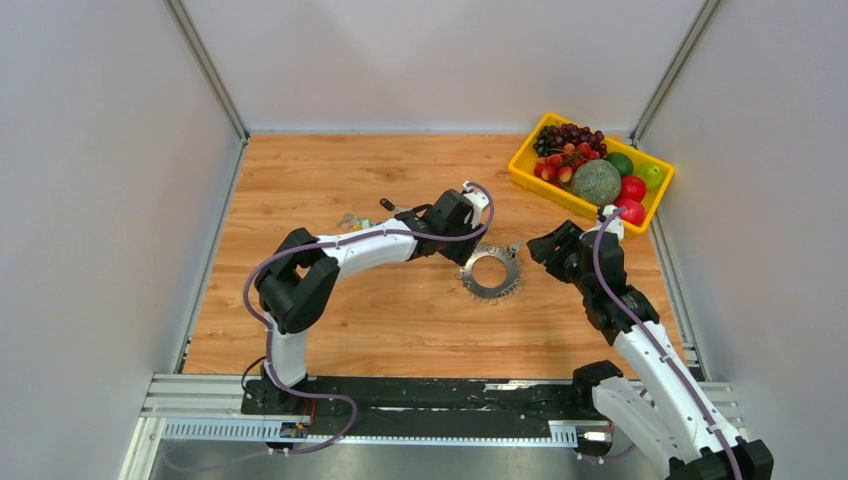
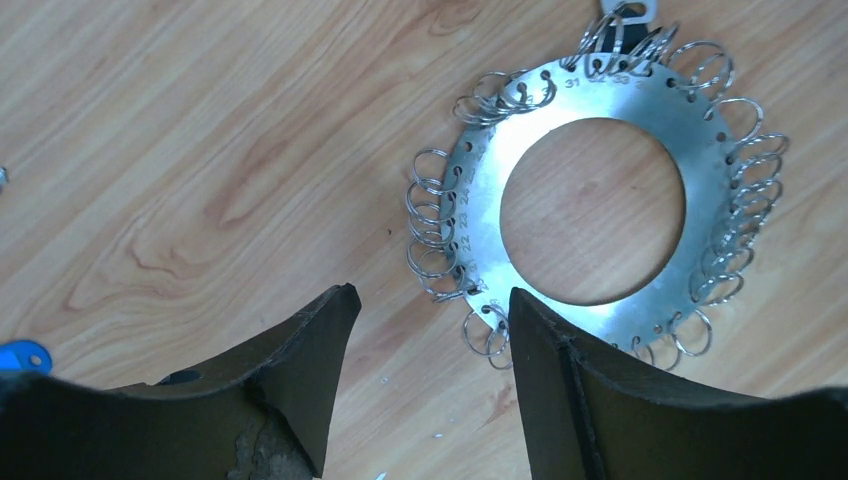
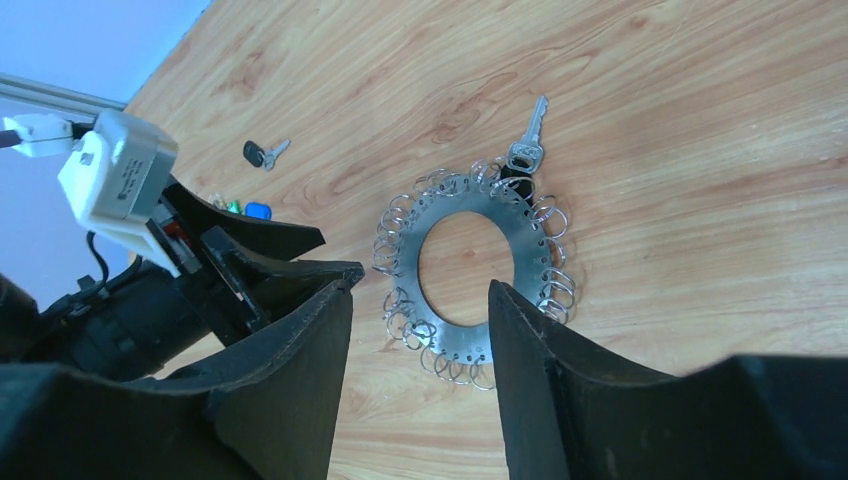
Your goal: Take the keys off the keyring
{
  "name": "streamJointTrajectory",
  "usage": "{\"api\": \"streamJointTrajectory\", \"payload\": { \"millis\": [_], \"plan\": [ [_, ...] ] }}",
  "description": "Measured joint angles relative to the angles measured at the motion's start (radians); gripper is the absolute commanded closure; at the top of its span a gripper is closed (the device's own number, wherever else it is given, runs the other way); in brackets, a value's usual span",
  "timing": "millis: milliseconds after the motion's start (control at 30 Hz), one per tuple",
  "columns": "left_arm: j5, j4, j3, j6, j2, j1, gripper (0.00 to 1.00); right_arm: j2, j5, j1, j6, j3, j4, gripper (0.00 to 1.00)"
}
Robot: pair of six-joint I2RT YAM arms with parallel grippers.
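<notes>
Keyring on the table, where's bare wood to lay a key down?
Bare wood: between the keyring and the front rail, and behind it, left of the fruit tray. Crowded: left claw and right claw flank the ring.

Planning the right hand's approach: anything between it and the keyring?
Nothing. Right wrist view shows only bare table between the right hand and the keyring; the attached key lies on the far side.

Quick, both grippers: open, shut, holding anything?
Left gripper: open, holding nothing, at the rim of the keyring.
Right gripper: open, holding nothing.
</notes>
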Motion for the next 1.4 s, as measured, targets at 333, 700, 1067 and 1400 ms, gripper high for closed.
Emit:
{"api": "streamJointTrajectory", "payload": {
  "millis": [333, 700, 1067, 1400],
  "plan": [
    [0.082, -0.032, 0.063, -0.156, 0.107, 0.069, 0.41, 0.006, 0.016, 0.000, -0.016, 0.000, -0.016, 0.46],
    [0.234, 0.018, 0.063, -0.326, 0.161, 0.139, 0.55, 0.015, 0.031, -0.002, -0.017, 0.000, -0.017, 0.47],
    [0.307, 0.024, 0.097, -0.389, 0.208, 0.135, 0.61, 0.016, 0.034, -0.004, -0.017, 0.000, -0.017, 0.48],
    [0.303, 0.039, 0.153, -0.411, 0.266, 0.135, 1.00, 0.018, 0.034, -0.004, -0.017, -0.004, -0.017, 0.48]
  ]
}}
